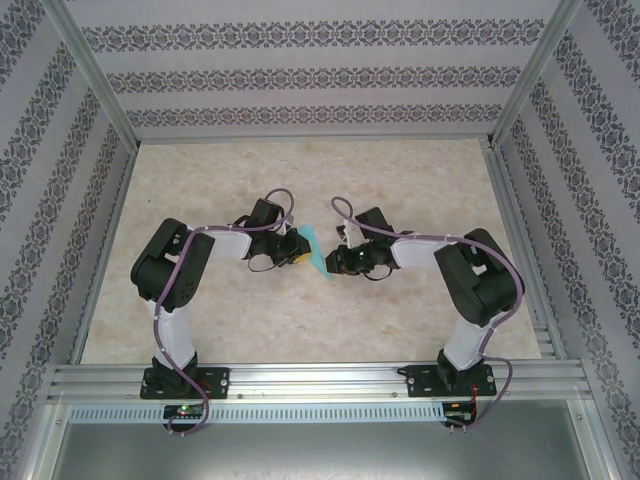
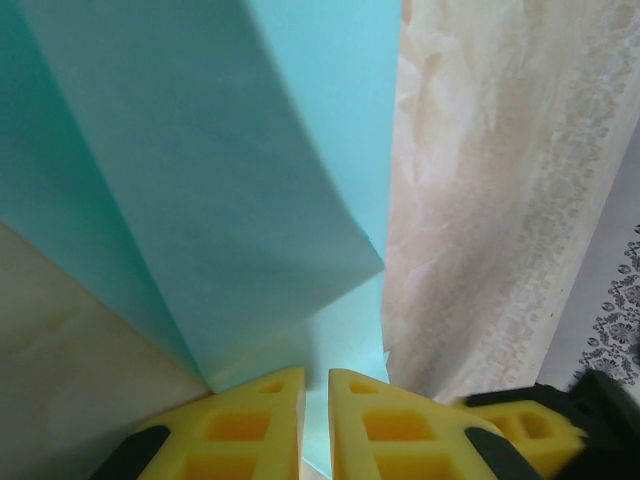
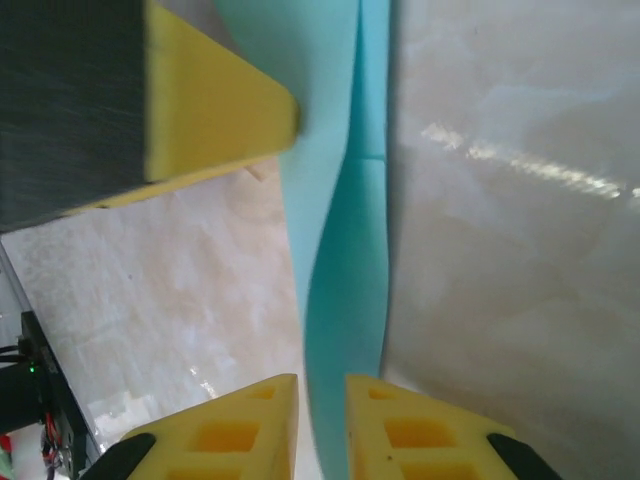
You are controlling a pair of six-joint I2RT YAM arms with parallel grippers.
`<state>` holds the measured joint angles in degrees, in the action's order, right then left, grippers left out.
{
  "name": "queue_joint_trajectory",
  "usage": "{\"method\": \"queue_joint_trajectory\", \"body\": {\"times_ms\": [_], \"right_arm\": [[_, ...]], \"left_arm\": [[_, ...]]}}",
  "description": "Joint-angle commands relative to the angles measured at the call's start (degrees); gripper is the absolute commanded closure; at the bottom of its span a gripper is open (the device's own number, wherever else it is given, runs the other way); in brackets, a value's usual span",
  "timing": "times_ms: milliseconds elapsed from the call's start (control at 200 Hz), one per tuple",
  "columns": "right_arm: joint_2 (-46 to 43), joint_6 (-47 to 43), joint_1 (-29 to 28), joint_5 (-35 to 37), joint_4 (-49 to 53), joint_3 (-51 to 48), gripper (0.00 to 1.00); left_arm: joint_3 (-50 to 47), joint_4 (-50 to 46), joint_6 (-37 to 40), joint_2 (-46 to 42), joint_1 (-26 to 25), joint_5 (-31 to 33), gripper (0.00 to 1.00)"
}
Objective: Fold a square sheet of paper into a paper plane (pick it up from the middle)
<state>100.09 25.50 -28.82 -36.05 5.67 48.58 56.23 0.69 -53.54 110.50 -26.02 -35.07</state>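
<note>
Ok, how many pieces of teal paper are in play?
1. The folded teal paper is over the table's middle: the left hand pinches one end, and the other end runs between the fingers of the right hand. Another could hide under the arms.

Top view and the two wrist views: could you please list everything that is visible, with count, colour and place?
paper: one, turquoise, folded, at the table centre, between the two pincers
table: one, beige marbled, under everything
walls: three, white with grey pattern, around the table
rail: one, silver metal, near edge, carrying the arm bases
left arm, right arm: two, black and white, purple cables, bent toward the centre
left pincer, right pincer: two, yellow fingers, the left pinching the paper, the right open around it
</note>
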Motion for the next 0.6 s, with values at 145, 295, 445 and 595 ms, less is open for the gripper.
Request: {"method": "queue_joint_trajectory", "body": {"times_ms": [145,295,445,595], "right_arm": [[-3.05,-2.53,-1.86,4.74,3.75,3.48,0.80],[1.80,-2.97,-3.51,2.02,4.41,6.82,0.84],[5.63,-3.16,-4.05,0.37,4.90,8.64,0.86],[7.43,-3.85,-4.09,1.11,6.62,9.22,0.87]], "left_arm": [[0.65,-2.91,1.51,1.15,-0.68,1.76,0.84],[0.86,-2.91,1.51,1.13,-0.73,1.71,0.84],[1.07,-2.98,1.51,1.34,-0.70,1.50,0.84],[1.30,-3.44,1.51,1.45,-0.74,1.48,0.84]]}}
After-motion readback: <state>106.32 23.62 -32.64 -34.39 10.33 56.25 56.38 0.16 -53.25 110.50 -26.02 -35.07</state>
